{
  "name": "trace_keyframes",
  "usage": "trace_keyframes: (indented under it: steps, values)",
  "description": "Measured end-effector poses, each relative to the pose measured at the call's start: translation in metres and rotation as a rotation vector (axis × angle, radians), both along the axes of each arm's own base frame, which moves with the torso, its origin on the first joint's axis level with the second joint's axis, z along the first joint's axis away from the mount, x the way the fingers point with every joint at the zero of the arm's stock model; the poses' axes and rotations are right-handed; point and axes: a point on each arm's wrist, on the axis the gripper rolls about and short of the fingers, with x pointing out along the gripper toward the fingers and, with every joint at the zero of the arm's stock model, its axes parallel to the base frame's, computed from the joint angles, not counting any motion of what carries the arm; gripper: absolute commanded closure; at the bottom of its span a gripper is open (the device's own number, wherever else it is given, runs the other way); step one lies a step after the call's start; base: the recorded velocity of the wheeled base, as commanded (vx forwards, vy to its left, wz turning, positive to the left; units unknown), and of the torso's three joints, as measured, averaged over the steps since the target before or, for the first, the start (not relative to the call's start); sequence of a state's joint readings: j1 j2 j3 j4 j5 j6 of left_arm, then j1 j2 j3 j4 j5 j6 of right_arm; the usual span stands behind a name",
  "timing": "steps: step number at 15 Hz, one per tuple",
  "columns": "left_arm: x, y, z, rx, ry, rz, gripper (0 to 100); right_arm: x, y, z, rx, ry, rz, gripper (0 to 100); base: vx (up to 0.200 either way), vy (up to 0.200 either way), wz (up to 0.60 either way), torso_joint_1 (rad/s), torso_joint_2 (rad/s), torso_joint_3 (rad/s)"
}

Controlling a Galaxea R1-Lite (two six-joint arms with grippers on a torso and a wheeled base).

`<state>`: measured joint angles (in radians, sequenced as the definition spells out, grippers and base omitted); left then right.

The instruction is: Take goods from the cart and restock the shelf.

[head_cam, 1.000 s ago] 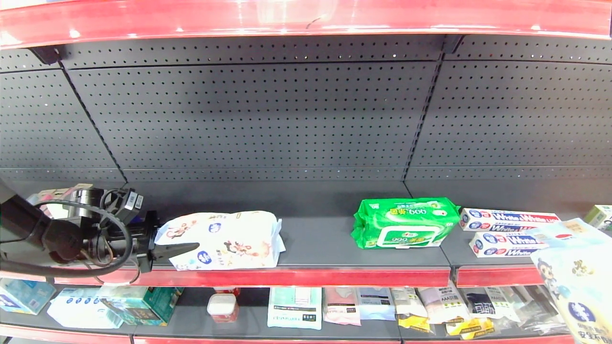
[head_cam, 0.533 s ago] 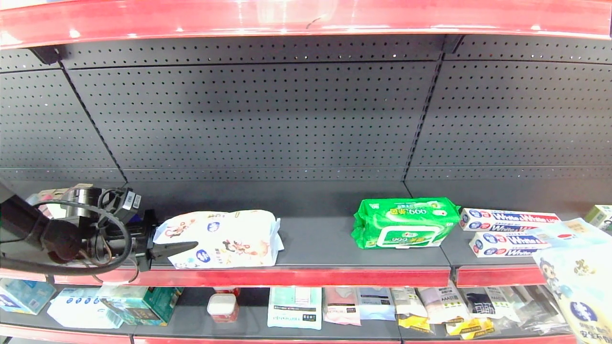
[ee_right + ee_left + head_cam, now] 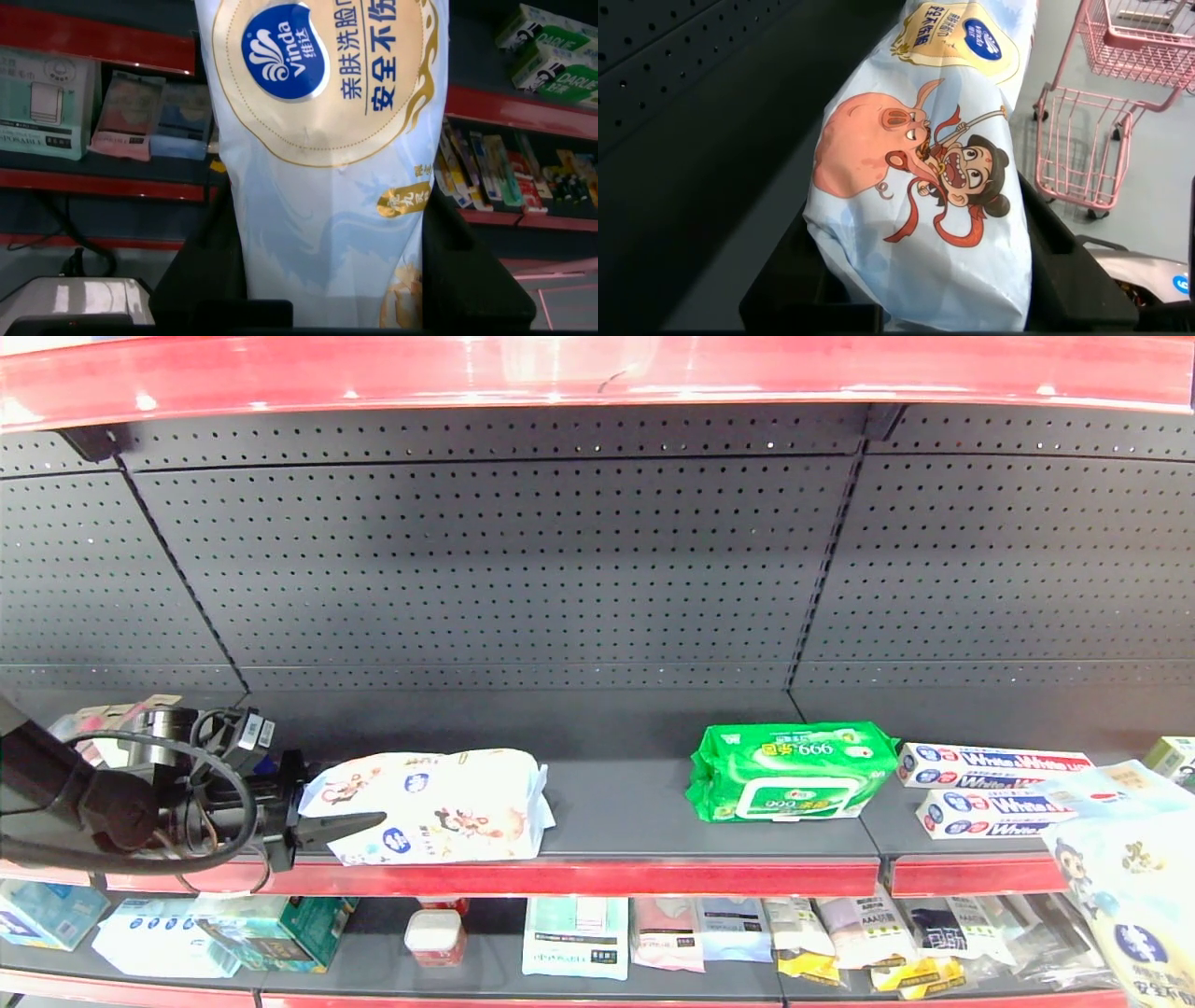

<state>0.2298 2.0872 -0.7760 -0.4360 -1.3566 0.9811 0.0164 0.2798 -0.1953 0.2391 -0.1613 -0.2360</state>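
Left gripper point(image 3: 359, 817) is at the left end of the middle shelf point(image 3: 635, 821), its jaws clamped on the near end of a cartoon-print tissue pack point(image 3: 439, 803). The pack lies flat on the shelf board, long side along the red front lip and close behind it. From the left wrist view, the pack point(image 3: 924, 187) sits squarely between the two dark fingers point(image 3: 789, 275), and the pink cart point(image 3: 1102, 112) stands on the floor beyond it.

Over on the right, the right gripper point(image 3: 332, 280) has its jaws closed around a second tissue pack point(image 3: 327, 168), pale blue and white. In the head view, that pack point(image 3: 1130, 887) hangs at the lower right, in front of the shelving and off the board.

Between the two packs, a green wet-wipes pack point(image 3: 789, 772) lies on the shelf, with two toothpaste boxes point(image 3: 994, 789) just beside it to the right. Assorted packets line the lower shelf point(image 3: 373, 933).
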Motion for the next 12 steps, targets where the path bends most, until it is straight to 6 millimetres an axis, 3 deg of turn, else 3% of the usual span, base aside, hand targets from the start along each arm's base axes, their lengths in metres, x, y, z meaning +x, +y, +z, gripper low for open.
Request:
trace_keyframes:
  steps: [12]
  values:
    - [0.0016,-0.0003,-0.0020,-0.006,0.022,0.002,100,-0.0004,0.0000,-0.0005,0.000,-0.001,0.000,100,0.000,0.000,0.00,0.000,0.00,0.000]
